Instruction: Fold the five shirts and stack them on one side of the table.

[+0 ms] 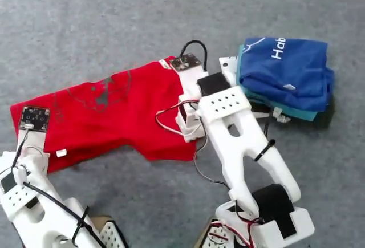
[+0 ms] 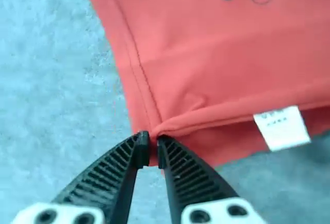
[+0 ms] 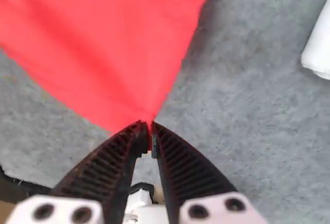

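Pinching the red shirt (image 2: 216, 54) at two points: the left gripper (image 2: 149, 151) is clamped on a hem corner, with a white tag (image 2: 281, 127) just beside it, and the right gripper (image 3: 149, 134) is clamped on a pointed bit of the opposite edge. The shirt lies spread over the centre-left of the grey table (image 1: 171, 25). A folded stack (image 1: 285, 74), blue on top and teal under it, sits on the table's right side, near the right arm and apart from the red shirt.
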Tool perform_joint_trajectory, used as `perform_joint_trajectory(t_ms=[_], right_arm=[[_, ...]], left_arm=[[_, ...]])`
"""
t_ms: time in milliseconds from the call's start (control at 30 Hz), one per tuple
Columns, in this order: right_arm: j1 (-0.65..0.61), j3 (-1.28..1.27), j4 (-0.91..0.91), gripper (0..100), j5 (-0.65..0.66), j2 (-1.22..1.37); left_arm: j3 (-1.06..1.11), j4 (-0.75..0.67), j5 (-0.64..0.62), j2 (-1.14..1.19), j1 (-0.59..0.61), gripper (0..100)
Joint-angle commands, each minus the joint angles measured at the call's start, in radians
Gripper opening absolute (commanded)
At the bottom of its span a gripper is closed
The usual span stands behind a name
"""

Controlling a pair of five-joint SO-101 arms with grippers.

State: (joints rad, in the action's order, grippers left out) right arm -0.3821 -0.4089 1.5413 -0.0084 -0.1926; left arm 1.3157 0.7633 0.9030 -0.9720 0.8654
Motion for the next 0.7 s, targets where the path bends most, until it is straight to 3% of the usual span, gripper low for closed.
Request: perform_joint_trajectory(t_ms=[0,367,467,533,667], right_arm=[[0.014,-0.045,-0.057,1.3,0.005,-0.027],[0.014,-0.185,-0.222,1.5,0.006,-0.021],[0.012,-0.185,-0.201,2.4,0.014,-0.022],[0.012,-0.183,-0.169,8.6,0.066,-0.024],[0.018,-0.157,-0.117,25.8,0.095,-0.028]], left_arm=[[-0.082,0.002,0.038,-0.011,0.036,3],[-0.081,0.132,0.037,-0.009,0.010,4],[-0.082,0.135,0.032,-0.012,0.019,15],[-0.091,0.135,0.032,-0.018,0.053,21],[-0.147,0.135,0.040,-0.018,0.111,22]])
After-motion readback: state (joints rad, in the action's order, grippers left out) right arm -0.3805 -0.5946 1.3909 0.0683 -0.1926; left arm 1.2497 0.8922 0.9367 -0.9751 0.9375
